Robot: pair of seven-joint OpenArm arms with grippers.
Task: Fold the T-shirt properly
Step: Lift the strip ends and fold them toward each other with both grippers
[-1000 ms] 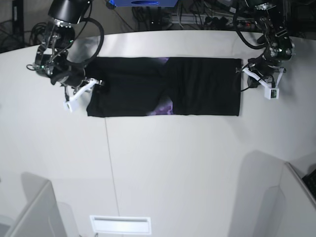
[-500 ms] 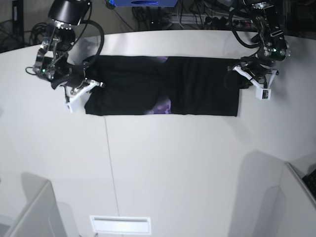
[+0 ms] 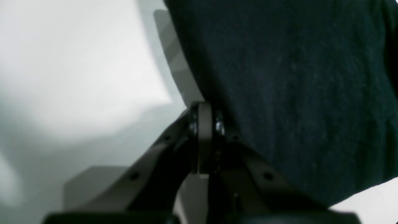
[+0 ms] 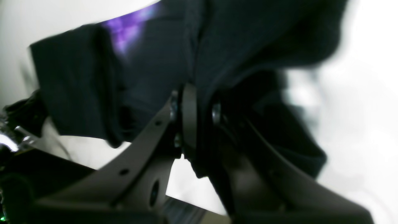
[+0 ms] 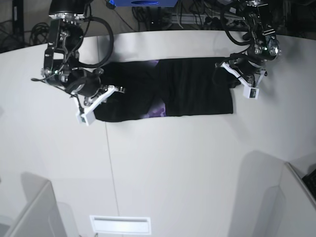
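The T-shirt (image 5: 173,89) lies as a long folded band across the far side of the worktop (image 5: 187,168), a little purple print showing. I judge the lengthwise folds done and the crosswise fold left. My right pincer (image 5: 109,91) pinches its left end; my left pincer (image 5: 228,67) pinches its right end.

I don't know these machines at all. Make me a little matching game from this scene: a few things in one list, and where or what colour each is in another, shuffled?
Things:
1. T-shirt
2. left gripper
3. right gripper
4. table

Descriptions:
A. white
B. shut on cloth, right side of base view
C. black with a purple patch
D. shut on cloth, left side of base view

Pairs: 1-C, 2-B, 3-D, 4-A
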